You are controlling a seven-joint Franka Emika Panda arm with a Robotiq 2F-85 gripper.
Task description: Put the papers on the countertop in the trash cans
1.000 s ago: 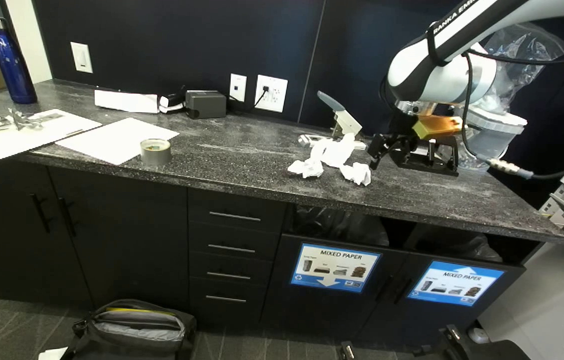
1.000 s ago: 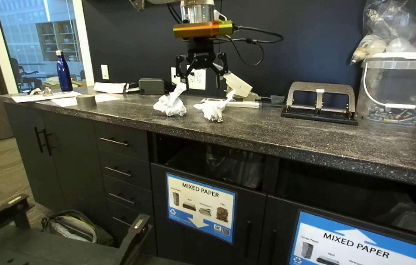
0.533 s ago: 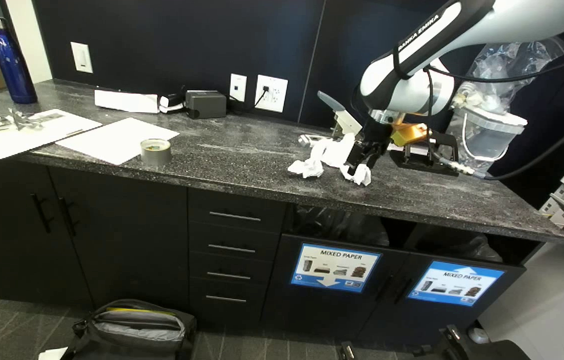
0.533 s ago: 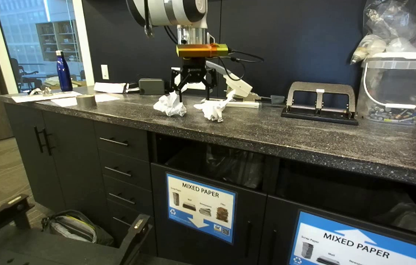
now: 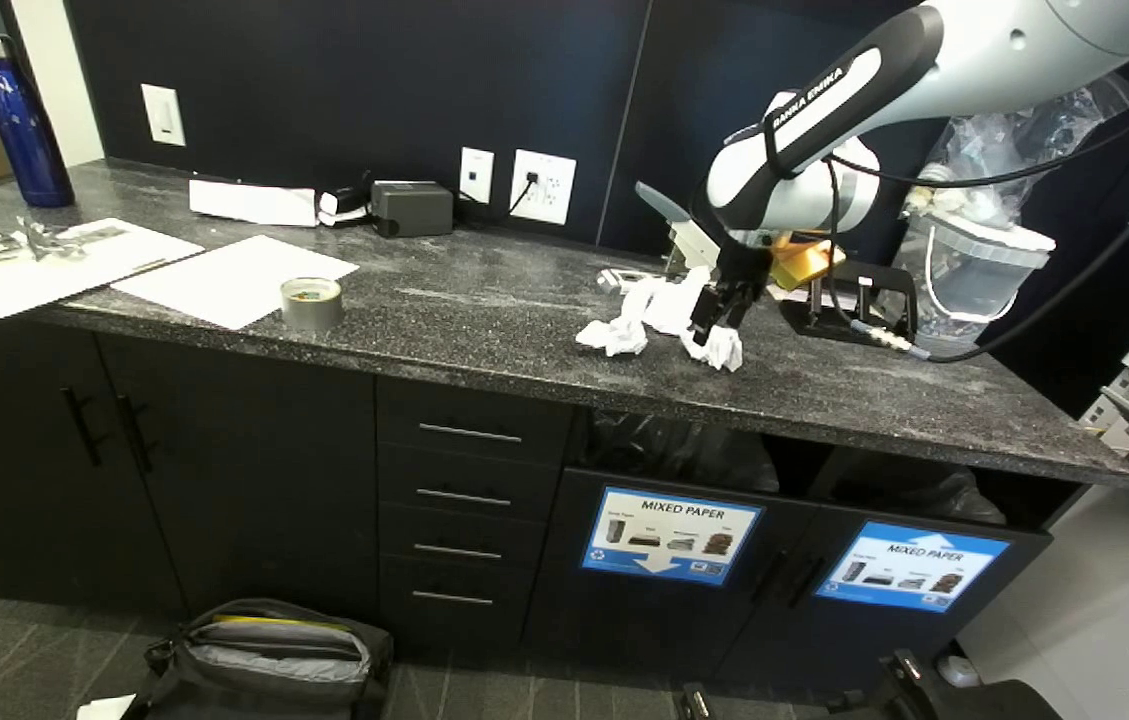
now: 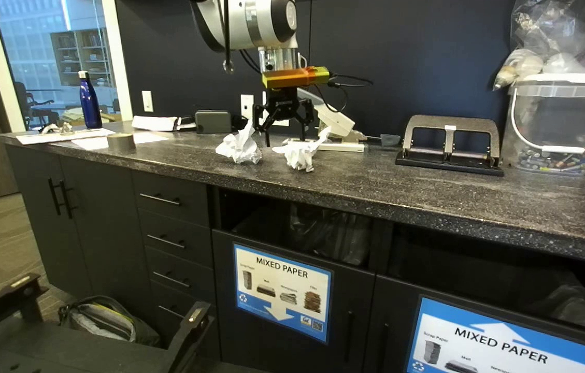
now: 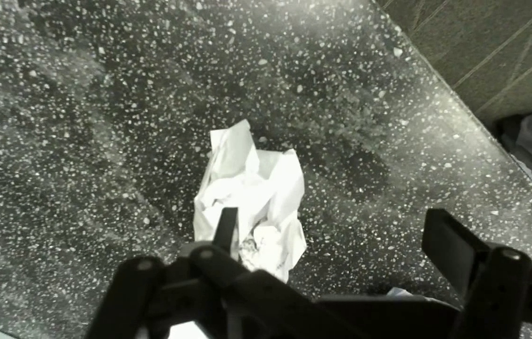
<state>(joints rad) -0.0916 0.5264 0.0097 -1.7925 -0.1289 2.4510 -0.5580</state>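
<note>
- Where the counter [image 5: 484, 320] runs above the bins [image 5: 634, 610], the papers [image 5: 669, 305] lie on it as crumpled white wads, grouped toward its near edge.
- A left wad [image 6: 238, 150] and a right wad [image 6: 300, 157] show apart in an exterior view, with bare stone between them; which of the papers touch one another I cannot tell.
- The gripper [image 6: 286, 139] hangs low by the group and points down, its fingers [image 7: 225, 228] spread wide. In the wrist view one finger covers part of a wad [image 7: 256, 188], while the other finger [image 7: 449, 254] stands clear of it to the right; whether the first touches paper I cannot tell.
- Both bins stand at the right, under the counter. Each front bears a label [image 5: 669, 535] reading MIXED PAPER, and plastic liners [image 6: 331, 233] show in the gaps above.
- Toward the left end, a blue bottle [image 5: 27, 130] stands far back, flat sheets [image 5: 234, 280] lie nearer, and a tape roll [image 5: 311, 308] sits just beside one of them.
- Right of the papers stand a hole punch [image 6: 449, 140] and, farther right, a clear tub [image 6: 556, 124] with a plastic bag [image 6: 564, 31] on top.
- On the floor [image 5: 484, 690], at the near side, a dark satchel [image 5: 269, 655] shows its grey lining.
</note>
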